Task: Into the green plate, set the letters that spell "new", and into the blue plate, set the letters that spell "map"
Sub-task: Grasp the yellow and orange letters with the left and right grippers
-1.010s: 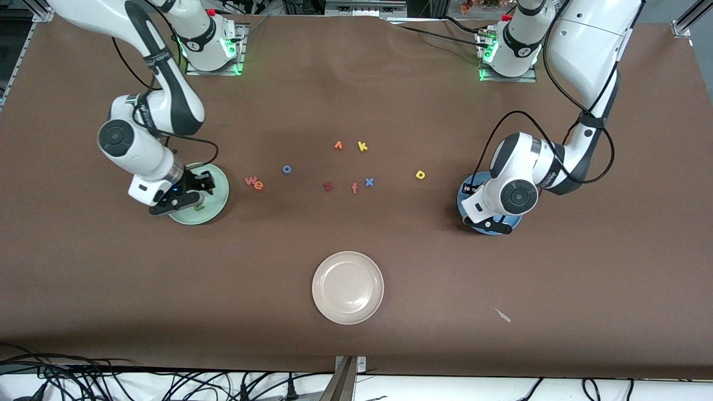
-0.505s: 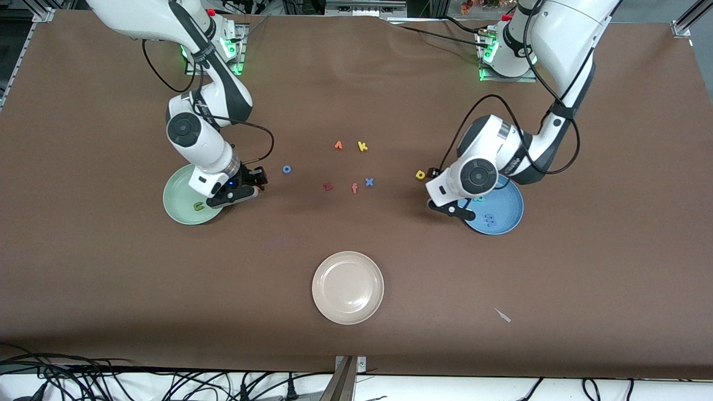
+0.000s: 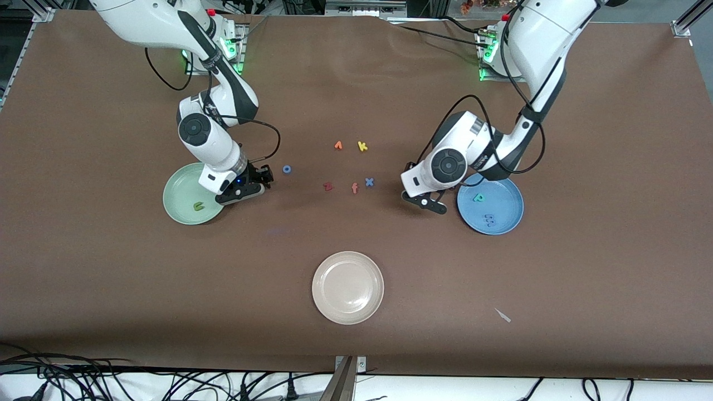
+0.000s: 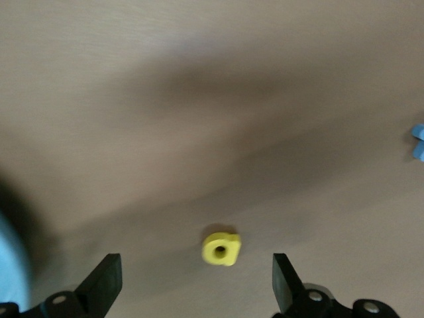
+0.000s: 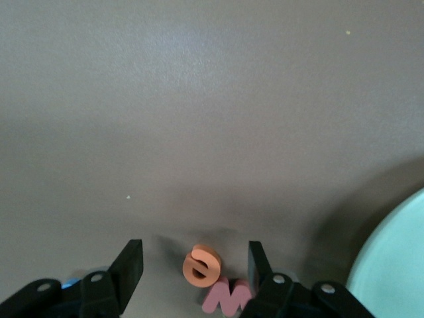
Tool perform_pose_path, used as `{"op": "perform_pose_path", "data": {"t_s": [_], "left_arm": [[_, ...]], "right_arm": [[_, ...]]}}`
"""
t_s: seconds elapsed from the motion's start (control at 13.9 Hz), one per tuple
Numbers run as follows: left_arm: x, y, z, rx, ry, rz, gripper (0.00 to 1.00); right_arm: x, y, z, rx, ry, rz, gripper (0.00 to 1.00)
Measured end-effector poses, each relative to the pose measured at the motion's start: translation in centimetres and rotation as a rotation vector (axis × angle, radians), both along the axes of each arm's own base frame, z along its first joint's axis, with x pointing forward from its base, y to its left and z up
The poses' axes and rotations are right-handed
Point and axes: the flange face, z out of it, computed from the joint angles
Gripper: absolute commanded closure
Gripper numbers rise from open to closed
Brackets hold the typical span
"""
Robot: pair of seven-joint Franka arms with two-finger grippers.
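Observation:
The green plate (image 3: 181, 189) holds the olive n (image 3: 199, 206). Beside it, toward the table's middle, my right gripper (image 3: 257, 185) is low over the orange e and pink w, which are hidden in the front view. In the right wrist view the right gripper (image 5: 195, 252) is open with the e (image 5: 202, 265) between its fingers and the w (image 5: 227, 296) touching the e by one finger. The blue plate (image 3: 504, 203) holds the teal p (image 3: 478, 197) and blue m (image 3: 489, 220). My left gripper (image 4: 195, 265) is wide open over the yellow a (image 4: 221, 248), beside that plate.
Loose letters lie mid-table: blue o (image 3: 287, 169), an orange letter (image 3: 338, 145), yellow k (image 3: 362, 146), dark red z (image 3: 328, 186), salmon f (image 3: 354, 188), blue x (image 3: 369, 181). A cream plate (image 3: 348, 287) sits nearer the front camera, a small scrap (image 3: 503, 315) toward the left arm's end.
Both arms have left their plates and swung toward the table's middle. The right gripper now covers the w and e; the left gripper opened wide and now covers the yellow a.

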Motion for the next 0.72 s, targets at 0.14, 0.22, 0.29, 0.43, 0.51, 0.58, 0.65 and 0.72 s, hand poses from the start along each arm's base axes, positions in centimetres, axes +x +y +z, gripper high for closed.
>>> {"op": "perform_pose_path", "data": {"t_s": [0.14, 0.22, 0.29, 0.43, 0.51, 0.58, 0.65, 0.72], "left_arm": [[-0.6, -0.7, -1.0, -0.002, 0.005, -0.01, 0.01], [-0.8, -0.8, -1.3, -0.002, 0.009, -0.011, 0.02], [-0.8, -0.7, -1.6, 0.0, 0.013, -0.011, 0.03], [-1.3, -0.5, -2.1, 0.007, 0.025, -0.013, 0.08], [-1.6, -0.4, -2.4, 0.01, 0.031, -0.015, 0.11], [-1.8, -0.4, -2.6, 0.013, 0.036, -0.016, 0.2], [-2.0, -0.4, -2.7, 0.015, 0.04, -0.019, 0.45], [-2.2, -0.5, -2.8, 0.016, 0.042, -0.021, 0.56]], "right_arm": [[-0.6, -0.2, -0.5, 0.001, -0.001, 0.0, 0.28], [-0.8, -0.2, -0.7, 0.002, -0.002, 0.0, 0.28], [-1.1, -0.3, -1.1, 0.004, -0.003, 0.0, 0.28], [-1.4, -0.3, -1.6, 0.005, -0.001, 0.001, 0.3], [-1.4, -0.3, -1.7, 0.005, 0.0, 0.002, 0.31], [-1.4, -0.2, -1.7, 0.006, -0.001, 0.002, 0.34], [-1.4, -0.1, -1.7, 0.006, -0.002, 0.004, 0.36], [-1.5, -0.1, -1.7, 0.007, -0.003, 0.005, 0.39]]}}
